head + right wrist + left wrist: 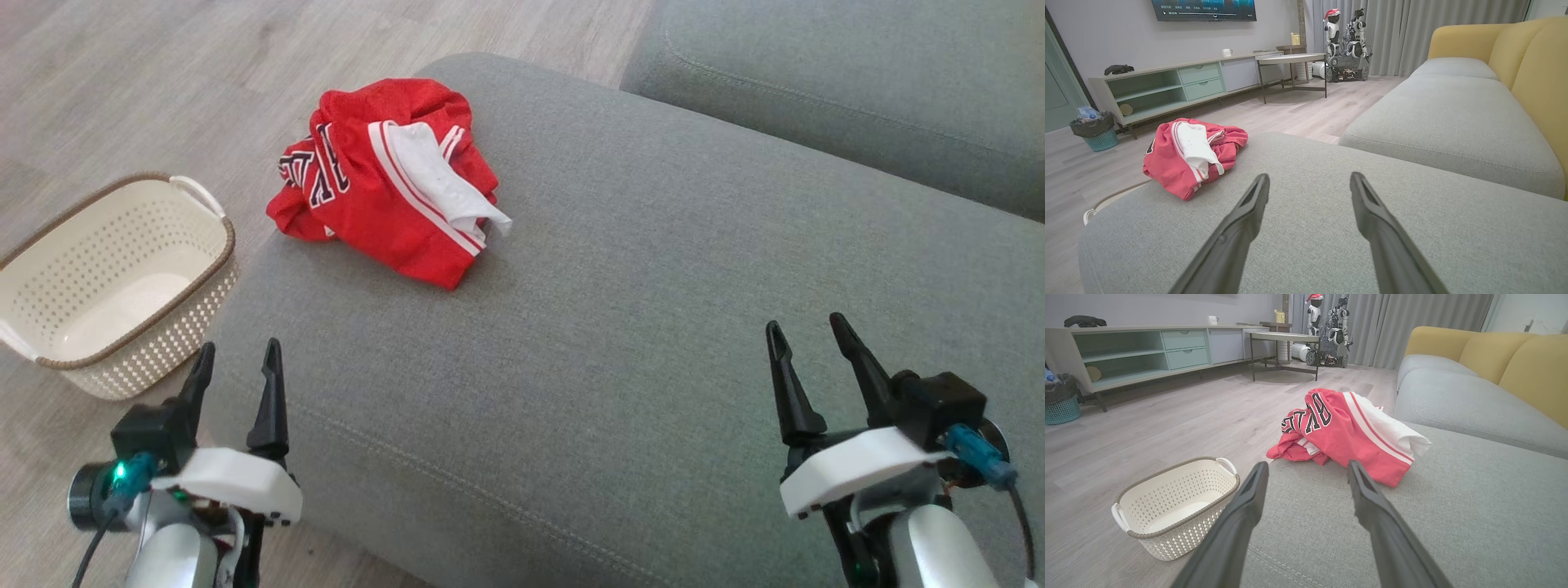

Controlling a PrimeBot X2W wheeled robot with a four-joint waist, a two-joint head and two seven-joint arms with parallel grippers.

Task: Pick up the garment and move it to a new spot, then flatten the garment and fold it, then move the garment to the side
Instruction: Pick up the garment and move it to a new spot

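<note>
Head view has the crumpled red mesh jersey with white trim and dark lettering (367,184) bunched at the far left corner of the grey fabric sofa cushion (620,310), one lobe spilling over the left edge. On the wooden floor just beside that edge stands a cream perforated plastic basket with a brown rim (220,282).

Both arms hang back at the cushion's near edge, well apart from the jersey. The left gripper (238,346) sits by the near left corner and the right gripper (806,324) toward the near right, each with its fingers spread and nothing between them. This looks like a ready stance before the first reach, and the pick-up is not yet begun.

The heap's long axis slants from the far left corner toward the cushion's middle. Its white-striped band follows that line, and one folded red corner points at the near right. The left arm is the nearer one for a grasp.
</note>
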